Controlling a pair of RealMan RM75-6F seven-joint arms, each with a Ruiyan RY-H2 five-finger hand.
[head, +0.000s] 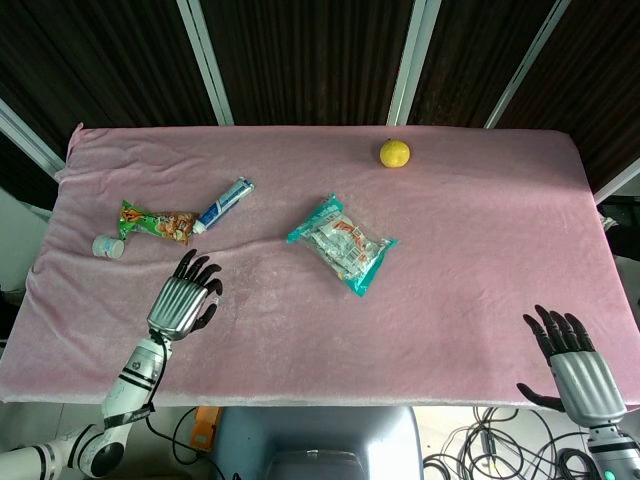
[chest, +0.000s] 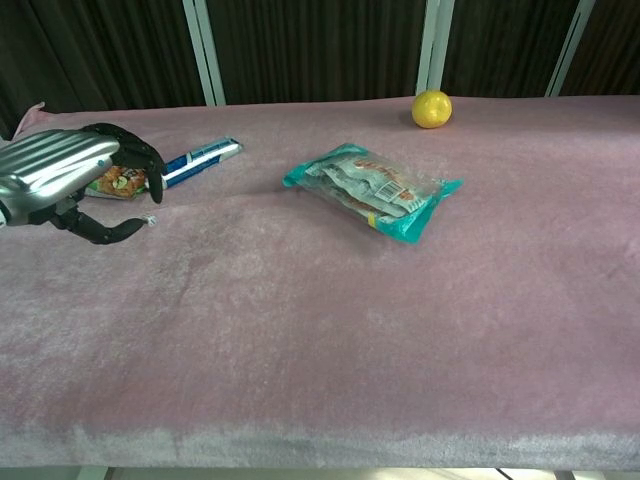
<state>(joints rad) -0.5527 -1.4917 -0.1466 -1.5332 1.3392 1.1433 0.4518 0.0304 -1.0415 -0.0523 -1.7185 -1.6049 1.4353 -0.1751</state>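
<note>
the right hand (head: 572, 365) sits nearest, at the near right edge of the pink cloth (head: 480, 260), just off the table's front corner. its fingers are spread and straight, thumb out to the side, and it holds nothing. only the head view shows it.

the left hand (head: 183, 300) is above the near left part of the cloth, forearm running back toward the front edge. in the head view its dark fingertips fan out ahead of the silver back of the hand; in the chest view (chest: 75, 175) the fingers arc down and the thumb reaches under them, with a gap between and nothing in it. so it is released, loosely curved, not grasping anything. it does not touch the cloth.

just beyond the left hand, further left, lies a small white cap-like thing (head: 107, 245) near the cloth's left edge, too small to name. next to it is the green snack packet (head: 156, 222), lying flat; in the chest view the hand covers most of it and only its right end (chest: 120, 181) shows under the fingers. the blue and white toothpaste tube (head: 224, 203) lies slanted, its lower end touching the packet's right end.

near the middle of the cloth lies the teal-edged clear packet (head: 342, 243), flat and set on a diagonal, well apart from both hands.

furthest back, toward the rear edge and right of centre, sits the yellow lemon (head: 394, 153), alone.
</note>
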